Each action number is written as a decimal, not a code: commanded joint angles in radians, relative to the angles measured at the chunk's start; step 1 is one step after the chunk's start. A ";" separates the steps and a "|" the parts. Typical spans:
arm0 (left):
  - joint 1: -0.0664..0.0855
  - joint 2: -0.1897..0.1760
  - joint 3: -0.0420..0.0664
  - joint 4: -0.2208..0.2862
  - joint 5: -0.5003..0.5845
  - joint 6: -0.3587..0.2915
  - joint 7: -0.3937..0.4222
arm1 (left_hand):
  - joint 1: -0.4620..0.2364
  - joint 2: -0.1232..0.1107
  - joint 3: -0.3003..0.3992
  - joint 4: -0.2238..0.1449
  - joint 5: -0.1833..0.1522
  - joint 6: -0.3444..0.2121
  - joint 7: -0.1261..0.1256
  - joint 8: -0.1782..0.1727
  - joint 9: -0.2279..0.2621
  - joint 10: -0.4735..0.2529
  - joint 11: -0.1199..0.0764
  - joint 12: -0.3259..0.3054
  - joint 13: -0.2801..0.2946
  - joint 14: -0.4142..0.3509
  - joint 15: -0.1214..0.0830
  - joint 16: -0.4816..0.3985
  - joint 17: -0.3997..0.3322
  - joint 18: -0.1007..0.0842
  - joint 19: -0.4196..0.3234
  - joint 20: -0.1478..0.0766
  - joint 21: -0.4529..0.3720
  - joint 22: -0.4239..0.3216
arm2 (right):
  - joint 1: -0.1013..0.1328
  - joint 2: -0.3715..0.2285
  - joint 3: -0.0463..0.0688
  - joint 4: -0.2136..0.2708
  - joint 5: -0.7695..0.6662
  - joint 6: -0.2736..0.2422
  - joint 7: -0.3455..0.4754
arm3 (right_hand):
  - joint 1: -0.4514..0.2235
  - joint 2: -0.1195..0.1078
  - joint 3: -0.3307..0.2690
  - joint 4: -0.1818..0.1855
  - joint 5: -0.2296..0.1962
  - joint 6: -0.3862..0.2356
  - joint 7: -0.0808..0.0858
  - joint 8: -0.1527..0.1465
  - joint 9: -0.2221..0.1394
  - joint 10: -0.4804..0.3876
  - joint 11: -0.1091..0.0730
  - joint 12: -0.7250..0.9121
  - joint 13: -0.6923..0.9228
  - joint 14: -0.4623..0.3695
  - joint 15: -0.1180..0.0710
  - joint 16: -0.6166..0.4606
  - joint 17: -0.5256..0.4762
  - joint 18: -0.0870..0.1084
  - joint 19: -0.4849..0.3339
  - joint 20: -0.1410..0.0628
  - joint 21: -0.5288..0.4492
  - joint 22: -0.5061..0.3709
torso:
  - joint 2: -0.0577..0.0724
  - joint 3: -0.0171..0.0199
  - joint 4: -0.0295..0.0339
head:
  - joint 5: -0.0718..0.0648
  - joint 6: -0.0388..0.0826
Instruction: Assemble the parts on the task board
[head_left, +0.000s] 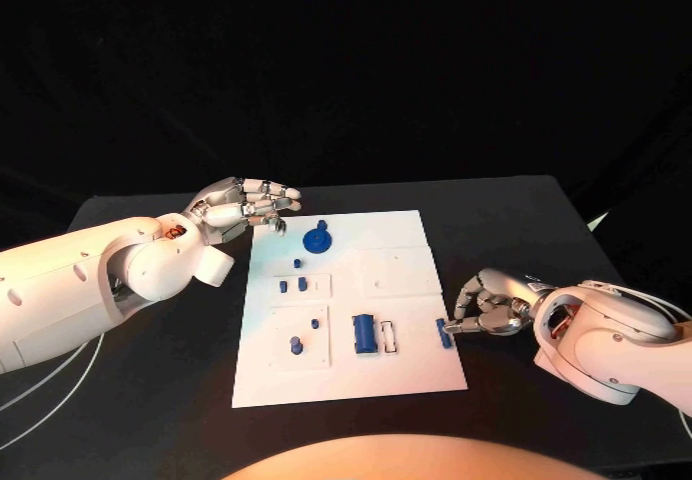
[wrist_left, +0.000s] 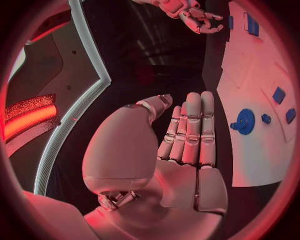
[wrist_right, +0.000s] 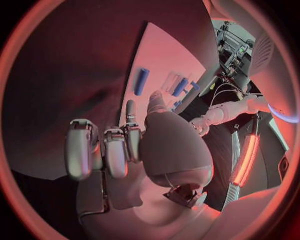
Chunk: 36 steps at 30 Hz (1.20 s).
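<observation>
Right hand at the task board's near right edge, fingertips down at a small blue bar.

Whether it has pinched that bar I cannot tell; its fingers curl in close. The left hand hovers empty by the far left corner, fingers straight, probably waiting, near the round blue disc. Other blue parts lie in the board's recesses.

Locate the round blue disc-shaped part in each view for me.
Head view: round blue disc-shaped part lies at the far end of the white task board.
Left wrist view: disc beside the fingertips.
Right wrist view: cannot tell.
Shared landmark: the board.
</observation>
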 joint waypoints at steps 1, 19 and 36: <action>0.000 0.002 0.001 0.003 0.001 0.010 0.013 | -0.002 0.002 -0.006 -0.001 0.000 -0.007 0.016 0.007 -0.001 -0.006 -0.001 0.004 0.001 -0.005 0.001 -0.006 -0.001 0.006 0.000 0.004 -0.007 -0.002 | -0.013 0.007 -0.001 -0.003 -0.044 0.019 -0.014 | -0.012 -0.005 0.006 -0.001 -0.005 0.008 0.002 0.004 0.001 0.009 0.003 -0.002 0.121 0.096 0.007 -0.005 0.222 -0.008 0.035 0.009 0.003 0.214 | 0.000 0.0006 0.0017 | 0.001 -0.004; 0.000 -0.004 0.001 0.005 0.000 0.011 0.006 | -0.001 0.002 -0.006 -0.002 0.000 -0.007 0.016 0.007 -0.001 -0.006 -0.001 0.005 0.001 -0.005 0.001 -0.006 -0.001 0.006 0.000 0.004 -0.007 -0.002 | -0.052 0.067 -0.002 -0.037 -0.060 0.025 -0.031 | 0.012 0.009 0.030 -0.008 -0.004 0.017 -0.005 0.009 0.004 0.009 -0.004 -0.002 0.123 0.096 0.002 -0.005 0.223 -0.008 0.035 0.005 0.003 0.214 | 0.001 0.0004 0.0007 | 0.008 -0.012; 0.000 -0.009 0.001 0.007 -0.001 0.013 0.000 | 0.001 0.003 -0.005 -0.002 0.001 -0.007 0.016 0.008 -0.001 -0.007 -0.002 0.006 0.001 -0.005 0.000 -0.006 -0.001 0.006 0.000 0.003 -0.008 -0.002 | -0.072 0.132 -0.002 -0.102 -0.129 0.045 -0.080 | 0.166 0.016 0.134 -0.025 -0.001 0.023 -0.017 -0.001 -0.007 0.005 -0.016 -0.010 0.123 0.097 -0.009 -0.005 0.224 -0.009 0.035 -0.006 0.005 0.215 | -0.001 0.0002 0.0005 | 0.012 -0.017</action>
